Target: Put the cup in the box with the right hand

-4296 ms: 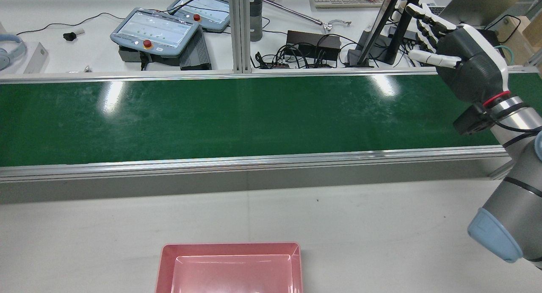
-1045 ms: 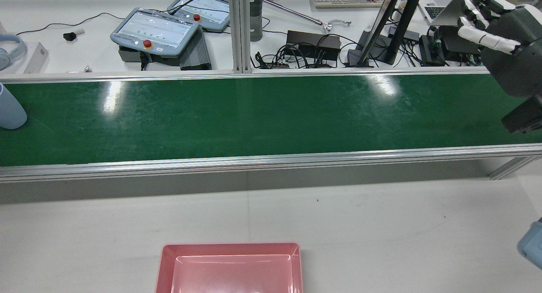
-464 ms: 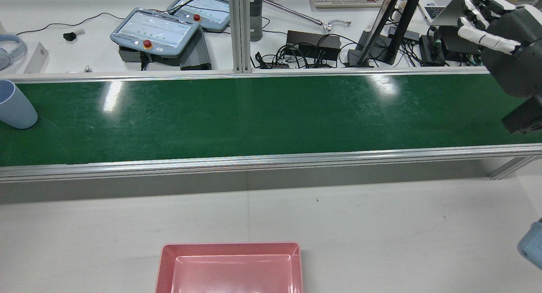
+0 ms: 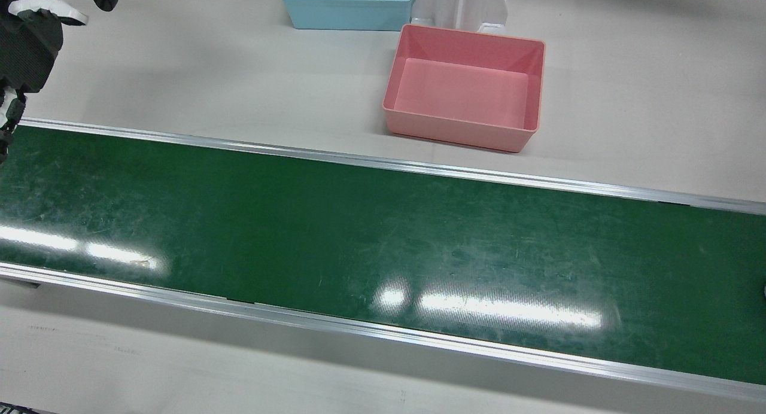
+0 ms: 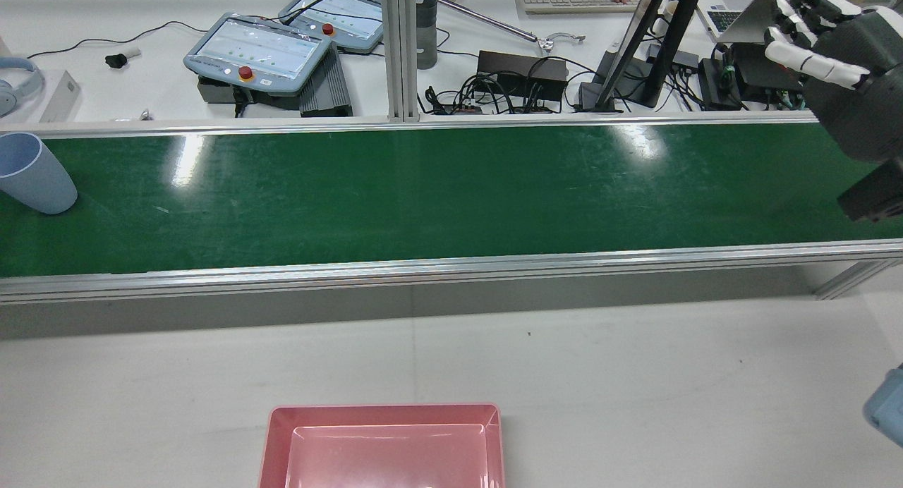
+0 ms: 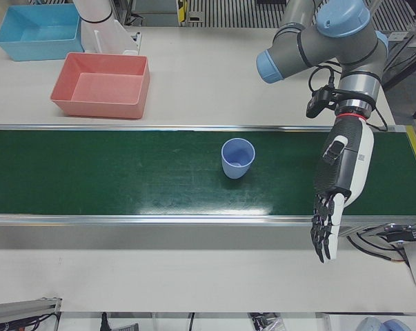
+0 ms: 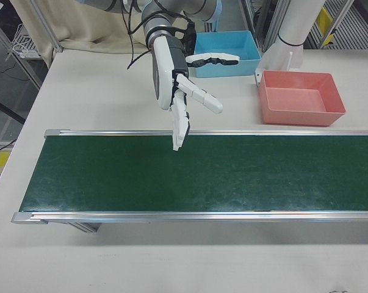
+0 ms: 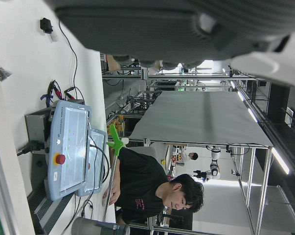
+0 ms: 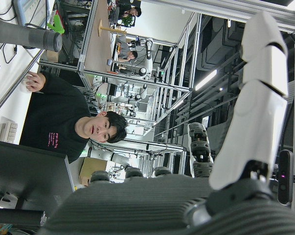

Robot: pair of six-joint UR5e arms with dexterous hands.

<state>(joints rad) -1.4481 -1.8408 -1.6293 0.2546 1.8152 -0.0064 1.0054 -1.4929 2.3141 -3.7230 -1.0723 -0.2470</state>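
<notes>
The pale blue plastic cup (image 5: pixel 35 173) has ridden further in along the green conveyor belt (image 5: pixel 437 192) than it was half a second ago, when it sat closer to the rear view's left edge; the right hand (image 5: pixel 843 86) has barely shifted over that time. The cup stands upright on the belt with its mouth open, at the left end of the station, and in the left-front view it sits mid-belt (image 6: pixel 237 158), well apart from the left hand (image 6: pixel 340 186).

This looks like the waiting stage: the right hand is parked above the belt's far end on its own side, and the cup has not reached it. The next move, as I judge it, calls for timing the reach to the travelling cup, closing round its wall, then carrying it across the rail to the pink rectangular plastic box (image 5: pixel 384 446) on the white table (image 5: pixel 635 375).

In the right-front view the right hand (image 7: pixel 179 91) hangs over the box-side rail with its fingers (image 7: pixel 182 122) stretched out and spread, pointing down toward the belt, thumb held off to the side; it holds nothing and touches nothing. The left hand likewise hangs with straight fingers beyond the belt's operator-side rail, empty. A light blue bin (image 4: pixel 347 4) sits just beside the pink box.
</notes>
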